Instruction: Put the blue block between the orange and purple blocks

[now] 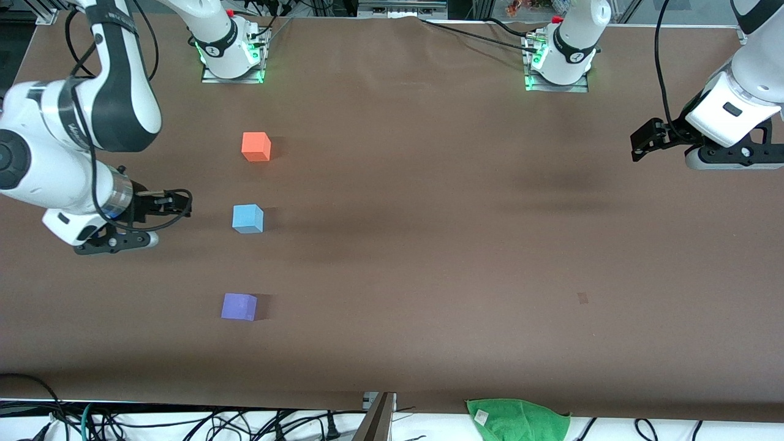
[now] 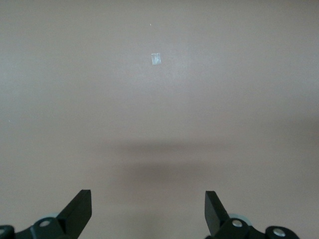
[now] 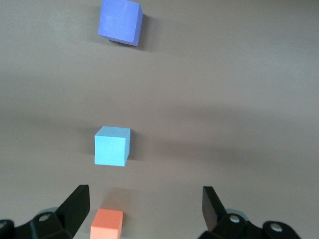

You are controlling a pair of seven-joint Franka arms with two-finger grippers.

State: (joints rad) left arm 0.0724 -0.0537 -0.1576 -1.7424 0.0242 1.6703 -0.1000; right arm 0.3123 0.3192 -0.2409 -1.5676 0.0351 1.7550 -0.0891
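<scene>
Three cubes lie in a line on the brown table. The orange block is farthest from the front camera, the blue block sits in the middle, and the purple block is nearest. My right gripper hovers open and empty beside the blue block, toward the right arm's end. Its wrist view shows the purple block, blue block and orange block below the open gripper. My left gripper waits open over bare table at the left arm's end, holding nothing.
A green cloth lies at the table's edge nearest the front camera. A small mark sits on the table surface toward the left arm's end, seen as a pale patch in the left wrist view. Cables run along the near edge.
</scene>
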